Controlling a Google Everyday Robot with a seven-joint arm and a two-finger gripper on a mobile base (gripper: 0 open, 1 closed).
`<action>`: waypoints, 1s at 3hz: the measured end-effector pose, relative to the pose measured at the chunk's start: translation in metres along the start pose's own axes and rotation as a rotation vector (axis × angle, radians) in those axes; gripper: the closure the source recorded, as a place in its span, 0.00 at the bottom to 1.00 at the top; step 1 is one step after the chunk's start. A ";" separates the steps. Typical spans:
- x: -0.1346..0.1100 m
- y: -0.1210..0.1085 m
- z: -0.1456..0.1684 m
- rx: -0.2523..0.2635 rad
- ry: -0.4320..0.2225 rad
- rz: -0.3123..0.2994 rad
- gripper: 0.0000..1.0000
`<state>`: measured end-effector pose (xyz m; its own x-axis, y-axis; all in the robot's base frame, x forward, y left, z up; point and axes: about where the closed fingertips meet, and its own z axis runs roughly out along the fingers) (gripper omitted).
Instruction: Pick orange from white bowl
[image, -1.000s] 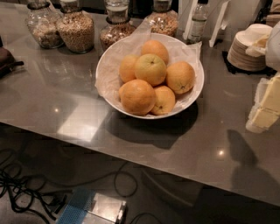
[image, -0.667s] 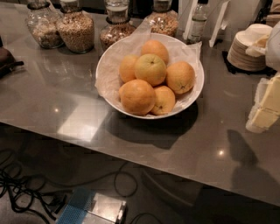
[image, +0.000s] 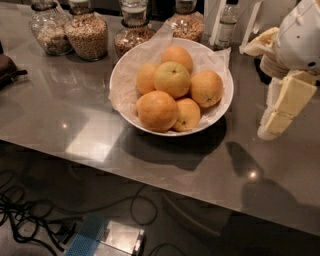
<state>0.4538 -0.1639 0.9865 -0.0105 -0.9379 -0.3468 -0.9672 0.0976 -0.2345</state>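
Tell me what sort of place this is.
Probably a kitchen or office snack counter: glass jars of dry food line the back, and a white bowl of oranges sits on the grey countertop. The gripper hangs at the right, beside the bowl.

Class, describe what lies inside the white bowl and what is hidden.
Inside the white bowl: crinkled paper lining, the pale orange on top, five deeper oranges around it. The bowl's floor is covered by fruit. The hand hangs beside the bowl, outside it.
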 end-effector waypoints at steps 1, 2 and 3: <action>-0.053 -0.001 -0.005 -0.014 -0.162 -0.157 0.00; -0.096 -0.001 -0.015 -0.017 -0.298 -0.270 0.00; -0.132 -0.001 -0.028 -0.008 -0.398 -0.346 0.00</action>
<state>0.4492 -0.0497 1.0574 0.4056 -0.7153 -0.5691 -0.8990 -0.1996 -0.3899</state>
